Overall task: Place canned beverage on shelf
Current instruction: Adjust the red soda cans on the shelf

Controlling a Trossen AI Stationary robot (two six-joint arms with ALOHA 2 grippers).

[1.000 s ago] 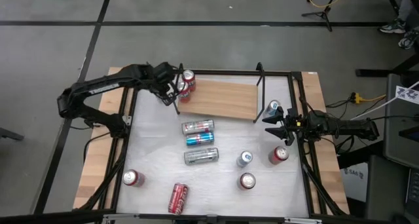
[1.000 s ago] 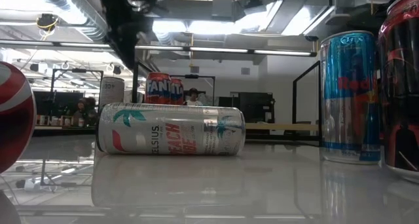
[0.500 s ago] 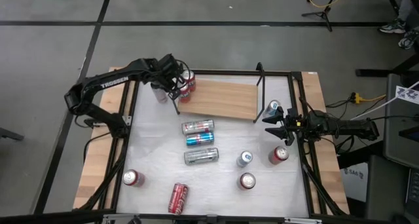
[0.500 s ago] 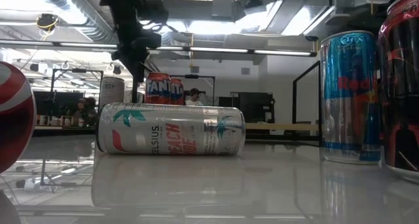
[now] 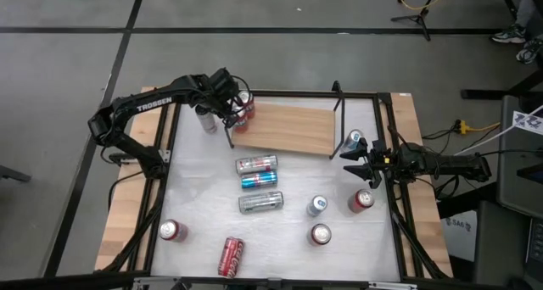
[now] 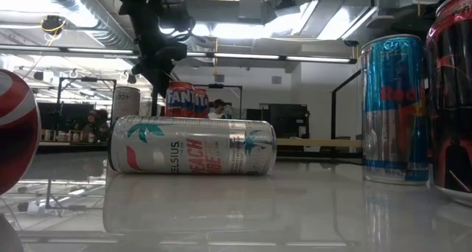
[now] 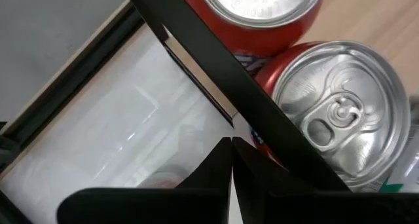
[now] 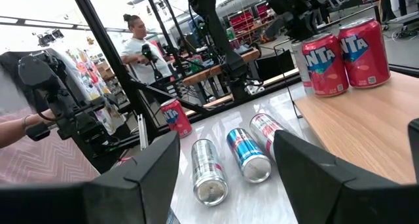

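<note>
Two red Fanta cans (image 5: 242, 110) stand upright on the left end of the shelf (image 5: 293, 129), a light wooden board with black rod brackets (image 7: 216, 60). My left gripper (image 5: 229, 105) is shut and empty, just above and left of these cans; in its wrist view the shut fingertips (image 7: 232, 145) point down beside the rod and the can tops (image 7: 334, 112). My right gripper (image 5: 361, 163) waits open at the table's right side, past the shelf's right end, holding nothing.
A silver can (image 5: 206, 119) stands on the table left of the shelf. Three cans (image 5: 259, 181) lie in a row near the table's middle. Upright cans (image 5: 316, 206) and a lying red one (image 5: 231, 254) are scattered nearer. A person (image 8: 141, 44) stands beyond the table.
My left gripper, shut throughout, has swung toward the table's right and sunk toward the two red cans at the shelf's left end. The cans have stayed where they were.
</note>
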